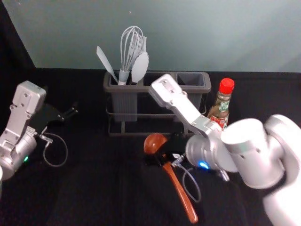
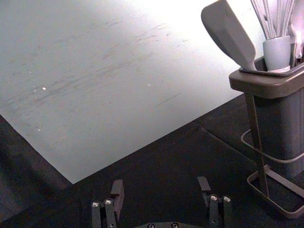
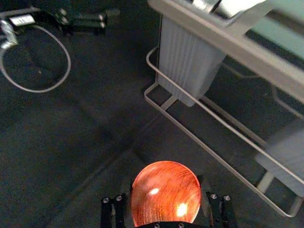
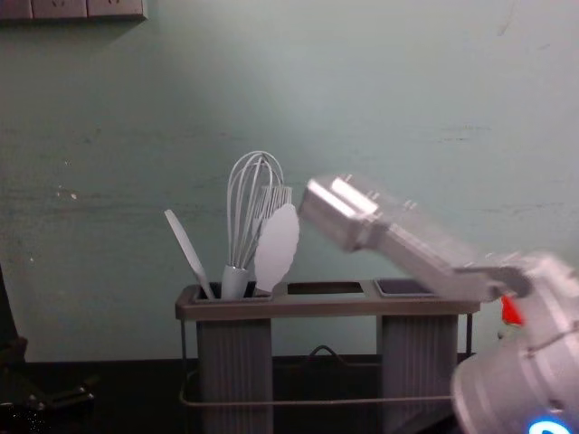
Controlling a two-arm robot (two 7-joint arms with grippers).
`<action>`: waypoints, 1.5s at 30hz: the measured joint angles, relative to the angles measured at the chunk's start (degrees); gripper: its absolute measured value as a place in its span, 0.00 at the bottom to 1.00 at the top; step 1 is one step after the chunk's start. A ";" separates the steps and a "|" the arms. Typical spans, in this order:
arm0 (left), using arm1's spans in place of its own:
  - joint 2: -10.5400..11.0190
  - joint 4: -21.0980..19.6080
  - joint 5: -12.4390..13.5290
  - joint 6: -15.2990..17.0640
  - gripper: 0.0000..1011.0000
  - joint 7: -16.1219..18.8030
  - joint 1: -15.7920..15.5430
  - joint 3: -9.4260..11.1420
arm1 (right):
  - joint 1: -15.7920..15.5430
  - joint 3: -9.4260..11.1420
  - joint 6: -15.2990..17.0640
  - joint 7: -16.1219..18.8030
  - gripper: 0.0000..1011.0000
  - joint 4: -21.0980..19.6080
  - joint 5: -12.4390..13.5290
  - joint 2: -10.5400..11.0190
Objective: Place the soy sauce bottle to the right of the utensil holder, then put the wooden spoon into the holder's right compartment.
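Wooden spoon (image 1: 181, 195): in front of the utensil holder (image 1: 157, 135), at a slant, its round head toward the holder and its handle running nearer and to the right.
Right gripper (image 1: 162, 153): low over the cloth, at the spoon's head end; in the right wrist view its 2 jaws stand spread, 1 on each side of the spoon's head. Whether they touch it, I cannot tell.
Utensil holder: upright behind the spoon, partly covered by the right arm (image 1: 190, 110).
Right compartment (image 1: 190, 78): grey, at the holder's right end.
Left compartment (image 1: 125, 101): holds a whisk (image 1: 124, 75), a flat spatula (image 1: 107, 62) leaning left, and a round-headed utensil (image 1: 140, 67).
Soy sauce bottle (image 1: 219, 109): upright, just beside the holder, on its right, with a red cap (image 1: 226, 85).
Left gripper (image 1: 70, 112): parked left of the holder, well apart from the spoon; its 2 jaws are spread.
Wall (image 1: 188, 37): pale green, behind everything, with sockets (image 4: 72, 9) high on the left.
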 joint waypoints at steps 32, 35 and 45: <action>0.00 0.00 0.00 0.00 1.00 0.00 0.00 0.00 | -22.58 13.86 -35.78 -6.60 0.83 -16.88 2.06 7.43; 0.00 0.00 0.00 0.00 1.00 0.00 0.00 0.00 | -23.69 14.65 -39.90 -7.40 0.83 -16.91 2.84 7.77; 0.00 0.00 0.00 0.00 1.00 0.00 0.00 0.00 | -26.02 16.01 -54.03 -8.68 0.83 -14.94 5.65 8.95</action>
